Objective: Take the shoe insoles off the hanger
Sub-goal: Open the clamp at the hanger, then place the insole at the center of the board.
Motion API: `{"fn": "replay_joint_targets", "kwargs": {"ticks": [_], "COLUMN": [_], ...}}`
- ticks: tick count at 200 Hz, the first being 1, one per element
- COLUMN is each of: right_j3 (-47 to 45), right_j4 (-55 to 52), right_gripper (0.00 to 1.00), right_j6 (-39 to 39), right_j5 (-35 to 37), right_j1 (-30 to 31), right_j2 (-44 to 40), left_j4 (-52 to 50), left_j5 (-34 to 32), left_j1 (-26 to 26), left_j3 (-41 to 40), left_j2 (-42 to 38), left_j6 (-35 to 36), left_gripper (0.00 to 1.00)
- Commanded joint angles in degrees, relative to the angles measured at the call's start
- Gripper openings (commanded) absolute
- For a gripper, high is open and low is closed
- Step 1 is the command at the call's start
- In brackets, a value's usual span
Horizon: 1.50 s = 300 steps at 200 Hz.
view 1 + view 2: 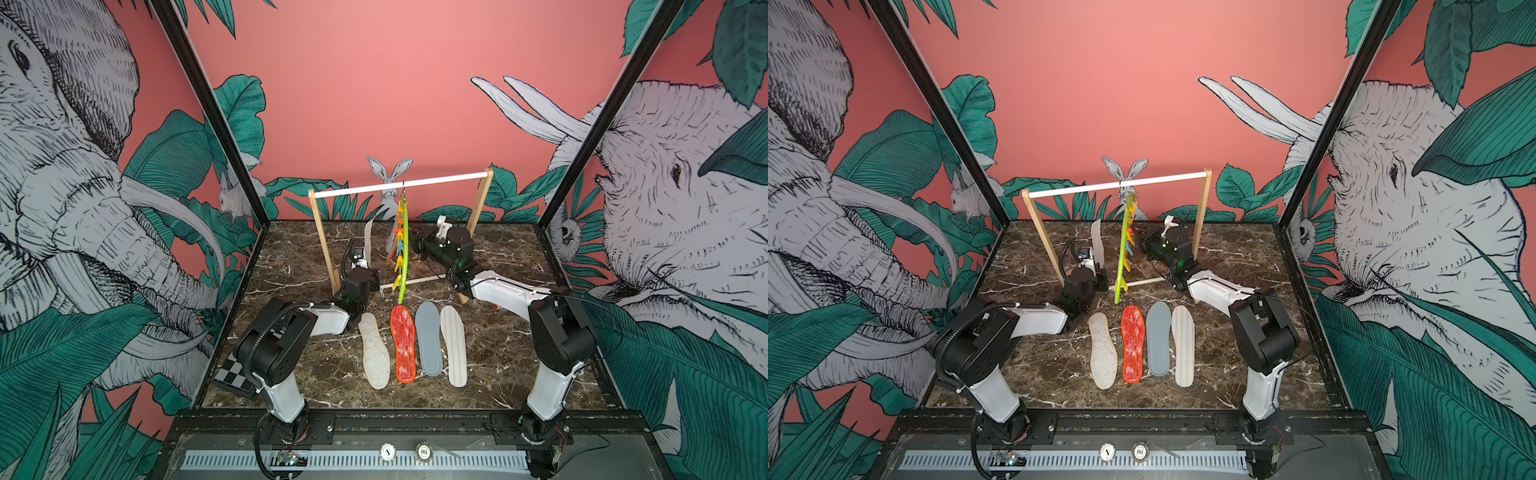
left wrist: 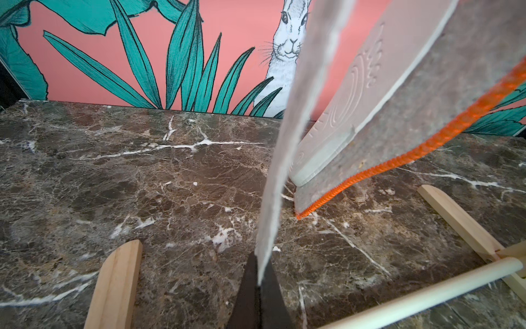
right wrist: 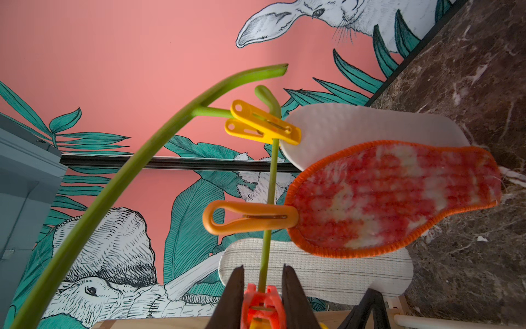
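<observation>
Four flat foot-shaped insoles (image 1: 403,345) lie on my marble bench (image 1: 307,374), three by the lime-green hanger (image 3: 113,181); left jaws pinch one pale insole (image 2: 280,171), right jaws squeeze a red peg (image 3: 263,304).

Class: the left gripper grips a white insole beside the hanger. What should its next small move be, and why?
Probably lower the white insole and lay it on the table beside the cream insole. The left gripper is shut on it, and in both top views it stands apart from the hanger, so it looks already unclipped.
</observation>
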Motion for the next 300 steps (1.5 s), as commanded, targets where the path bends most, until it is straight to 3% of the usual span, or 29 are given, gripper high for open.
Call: {"fn": "replay_joint_targets", "kwargs": {"ticks": [1,92,126,244,300], "right_j3": [1.13,-1.34,-2.68,-10.92,-17.88], "right_j4": [3.21,2.37,1.74,-0.07,-3.05], "right_gripper": [0.26,0.54,0.61,0.66,0.68], "right_j6": [0.04,-1.58,-2.63,-6.87,-9.54], "right_j5": [-0.39,0.54,0.82,0.71,-3.41], "right_j1": [0.32,0.14,0.05,-0.91,-2.76], "right_j2": [0.49,-1.49,-2.71,-9.16,-12.51], "left_j4": [0.62,0.68,0.27,-6.02,-12.84], "left_j5": [-0.59,1.16,2.33,15.12,20.14], "left_j1": [0.29,0.26,0.39,0.57,1.66], "left_j3": [-0.82,-1.96,-2.69,-4.11,-5.52], "left_j2": [-2.46,-3.6,-4.56,-10.01,-15.2], "left_j6": [-0.36,-0.01,0.37,1.73,-0.87], "left_gripper": [0.0,0.0,0.0,0.0,0.0]}}
